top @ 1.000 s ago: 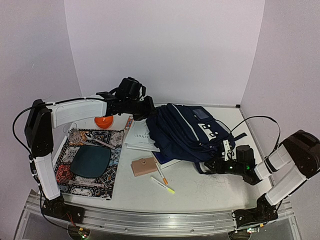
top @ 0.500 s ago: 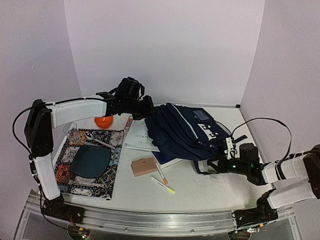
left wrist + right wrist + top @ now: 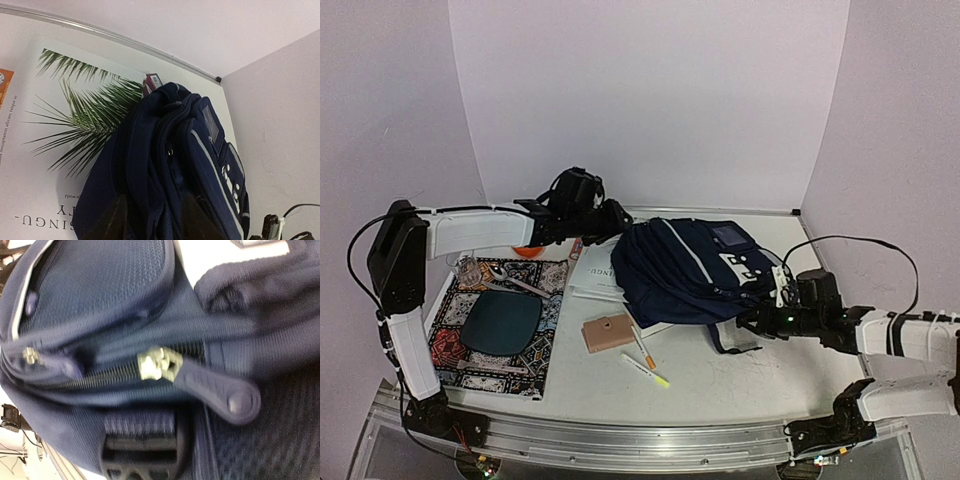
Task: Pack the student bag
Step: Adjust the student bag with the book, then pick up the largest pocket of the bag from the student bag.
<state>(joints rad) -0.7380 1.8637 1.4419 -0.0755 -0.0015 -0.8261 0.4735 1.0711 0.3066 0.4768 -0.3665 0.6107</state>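
Seen from above, the student bag [image 3: 685, 275] lies on the white counter [image 3: 720, 385], a little toward 2 o'clock from centre. A moment ago its top was pinched and held up; now it has slumped flatter. The left end effector [image 3: 618, 225], at the bag's 10 o'clock edge, has let go. In its wrist view the two fingers [image 3: 112, 222] stand moderately apart, with navy fabric just beyond them. The right end effector [image 3: 755, 320], at the bag's 4 o'clock corner, has closed to a narrow pinch. We cannot tell what it holds (its fingers are out of its own camera's sight). A zipper pull [image 3: 220, 390] fills that view, so we judge the zip comes next. The pens [image 3: 645, 370] and wallet [image 3: 607, 331], at the bag's 7 o'clock, are not yet packed.
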